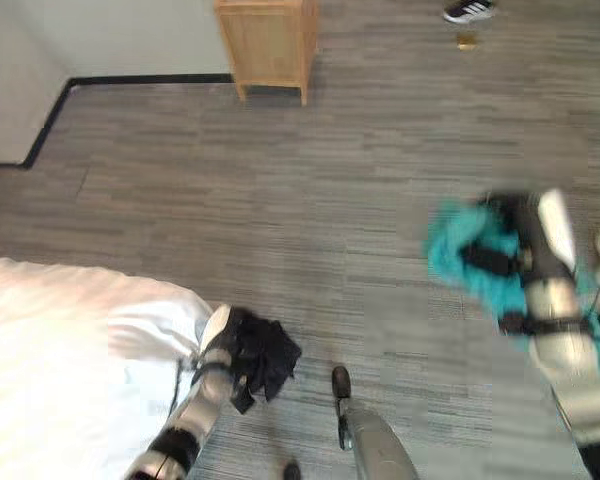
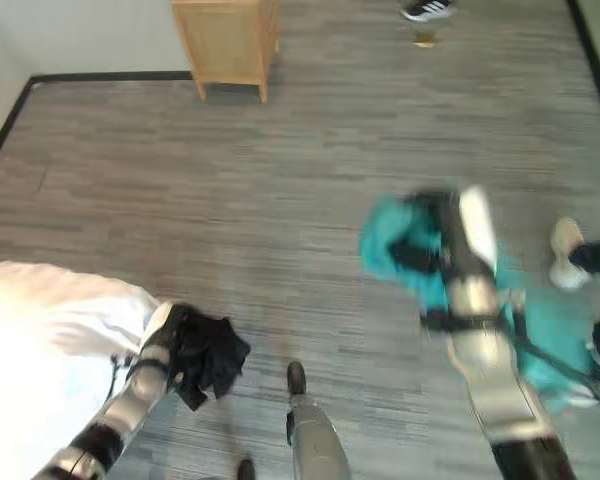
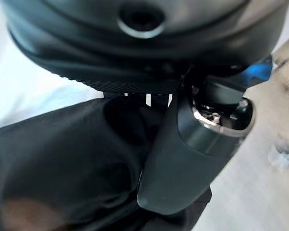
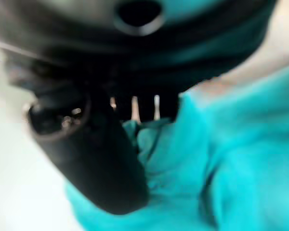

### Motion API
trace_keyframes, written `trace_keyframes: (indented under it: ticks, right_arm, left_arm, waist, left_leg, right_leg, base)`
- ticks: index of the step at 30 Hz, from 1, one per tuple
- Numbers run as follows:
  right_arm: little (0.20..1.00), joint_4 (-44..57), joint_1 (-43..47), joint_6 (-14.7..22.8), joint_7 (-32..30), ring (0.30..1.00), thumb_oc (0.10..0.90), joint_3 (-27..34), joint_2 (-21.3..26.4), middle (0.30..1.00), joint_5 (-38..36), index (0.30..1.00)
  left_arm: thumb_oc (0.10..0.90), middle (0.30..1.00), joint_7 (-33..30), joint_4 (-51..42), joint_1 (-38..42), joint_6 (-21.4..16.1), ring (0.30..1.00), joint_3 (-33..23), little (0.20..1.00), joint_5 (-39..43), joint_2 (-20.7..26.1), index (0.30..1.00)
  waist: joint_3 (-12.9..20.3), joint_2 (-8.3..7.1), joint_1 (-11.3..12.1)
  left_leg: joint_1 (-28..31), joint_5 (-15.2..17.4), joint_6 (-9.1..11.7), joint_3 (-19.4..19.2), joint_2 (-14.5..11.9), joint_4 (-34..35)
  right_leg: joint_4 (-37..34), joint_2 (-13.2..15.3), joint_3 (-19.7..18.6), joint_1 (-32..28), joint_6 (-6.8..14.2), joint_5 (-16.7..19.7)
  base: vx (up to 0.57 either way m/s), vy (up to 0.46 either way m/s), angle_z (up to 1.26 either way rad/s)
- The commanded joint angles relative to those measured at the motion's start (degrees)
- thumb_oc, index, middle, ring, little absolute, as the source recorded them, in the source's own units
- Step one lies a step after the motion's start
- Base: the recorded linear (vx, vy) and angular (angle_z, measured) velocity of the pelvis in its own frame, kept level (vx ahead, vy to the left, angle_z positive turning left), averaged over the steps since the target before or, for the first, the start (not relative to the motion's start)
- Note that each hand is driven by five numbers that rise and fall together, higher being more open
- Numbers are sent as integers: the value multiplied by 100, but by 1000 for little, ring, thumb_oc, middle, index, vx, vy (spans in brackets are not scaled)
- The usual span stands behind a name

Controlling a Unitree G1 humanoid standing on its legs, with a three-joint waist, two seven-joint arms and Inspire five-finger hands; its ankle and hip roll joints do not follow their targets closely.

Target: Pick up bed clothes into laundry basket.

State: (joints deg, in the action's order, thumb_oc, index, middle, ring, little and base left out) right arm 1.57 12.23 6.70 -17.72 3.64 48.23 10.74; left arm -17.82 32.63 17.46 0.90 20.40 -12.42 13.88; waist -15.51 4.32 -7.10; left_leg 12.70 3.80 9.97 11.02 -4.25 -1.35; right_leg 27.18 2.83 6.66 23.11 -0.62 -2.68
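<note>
Left hand (image 1: pixel 220 345), just off the bed (image 1: pixel 70 340) edge over the floor (image 1: pixel 310 200): fingers and thumb curled round a black garment (image 1: pixel 265 360) hanging bunched from the grip, apparently lifted clear for carrying. Right hand (image 1: pixel 515 235), arm stretched forward over open floor well away from the bed: fingers pinching a teal cloth (image 1: pixel 460 245), held aloft likewise; no laundry basket identifiable.

Your two head views look steeply down at the grey striped carpet floor (image 1: pixel 310 230), sharing the light wooden cabinet (image 2: pixel 227 40). Each wrist view sits very close behind its own hand, facing cloth.
</note>
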Motion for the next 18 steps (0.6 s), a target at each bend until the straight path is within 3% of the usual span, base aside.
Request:
trace_keyframes:
  ticks: [1,2,3,5,7,8,9,10,12,14,16,18]
  right_arm:
    - [300,-195,-188,-133,-285,300,400,421,177,300,405,300]
    - [300,63,-177,-154,-206,300,400,416,228,300,493,300]
    - [300,193,-137,-114,-306,300,400,441,254,300,463,300]
    - [300,258,-30,-116,-426,300,400,439,259,300,476,300]
    - [300,337,-7,-117,-423,300,400,470,310,300,525,300]
    - [300,391,33,-125,-434,300,400,488,384,300,547,300]
    - [300,552,89,-143,-417,300,400,516,521,300,662,300]
    - [300,652,51,-92,-460,300,400,627,617,300,717,300]
    - [300,674,1,-133,-517,300,400,696,779,300,827,300]
    - [300,649,170,-216,-531,300,400,720,953,300,968,300]
    - [300,602,387,-301,-517,300,400,568,1020,300,1043,300]
    - [300,645,393,-379,-401,300,400,516,909,300,1082,300]
  left_arm:
    - [400,300,-374,-629,-56,-491,300,35,300,-217,467,300]
    - [400,300,-322,-850,-286,-495,300,-30,300,-164,459,300]
    - [400,300,-336,-996,-355,-516,300,-54,300,-121,473,300]
    - [400,300,-291,-1315,-538,-560,300,-94,300,-42,532,300]
    - [400,300,-296,-1440,-597,-570,300,-147,300,-18,580,300]
    - [400,300,-291,-1422,-681,-570,300,-167,300,42,551,300]
    - [400,300,-289,-1444,-773,-584,300,-182,300,45,501,300]
    - [400,300,-253,-1480,-920,-625,300,-196,300,41,478,300]
    - [400,300,-171,-1534,-1055,-680,300,-183,300,39,420,300]
    - [400,300,-124,-1678,-1108,-720,300,-156,300,101,396,300]
    - [400,300,-106,-1737,-1120,-721,300,-141,300,215,308,300]
    - [400,300,-120,-1800,-989,-660,300,-120,300,297,287,300]
  waist:
    - [467,-190,-3]
    - [459,-160,40]
    - [317,-234,141]
    - [193,-455,309]
    - [156,-554,401]
    - [151,-561,495]
    - [174,-466,590]
    - [280,-277,639]
    - [393,-37,771]
    - [450,121,894]
    - [543,337,969]
    - [653,293,998]
  left_leg:
    - [28,545,-356,-379,-176,323]
    - [-625,-404,-170,-537,-403,-1243]
    - [-1045,-711,-334,-489,-391,-2071]
    - [-1625,-724,-544,-583,-282,-2967]
    - [-1950,-708,-588,-639,-178,-3146]
    - [-2192,-488,-591,-705,-48,-3084]
    - [-2432,-257,-568,-814,270,-2563]
    - [-2382,-179,-598,-903,631,-1465]
    - [-2255,-745,-636,-1115,949,-19]
    - [-2578,-1115,-545,-1379,1166,508]
    - [-2385,-1216,-608,-1275,1115,635]
    - [-2252,-1257,-620,-1155,1019,614]
  right_leg:
    - [-2902,-178,-410,-648,1093,951]
    - [-2824,-92,-428,-1044,981,844]
    - [-2791,-58,-512,-1235,881,768]
    - [-2946,58,-703,-1629,735,681]
    - [-3012,149,-808,-1764,702,670]
    - [-3072,169,-851,-1943,681,571]
    - [-3086,164,-945,-2149,653,420]
    - [-3091,23,-990,-2241,659,312]
    - [-3150,-187,-1054,-2618,615,48]
    - [-3108,-322,-1195,-3128,554,-301]
    - [-2885,-375,-1363,-3264,564,-523]
    - [-2360,-187,-1449,-3437,640,-794]
  base:
    - [339,-310,123]
    - [324,-335,82]
    - [401,-459,32]
    - [191,-289,-11]
    - [184,-160,-75]
    - [486,-176,-66]
    - [672,-123,-51]
    - [747,-91,-57]
    - [632,-101,-36]
    - [617,-94,-28]
    - [551,34,-59]
    - [656,48,-61]
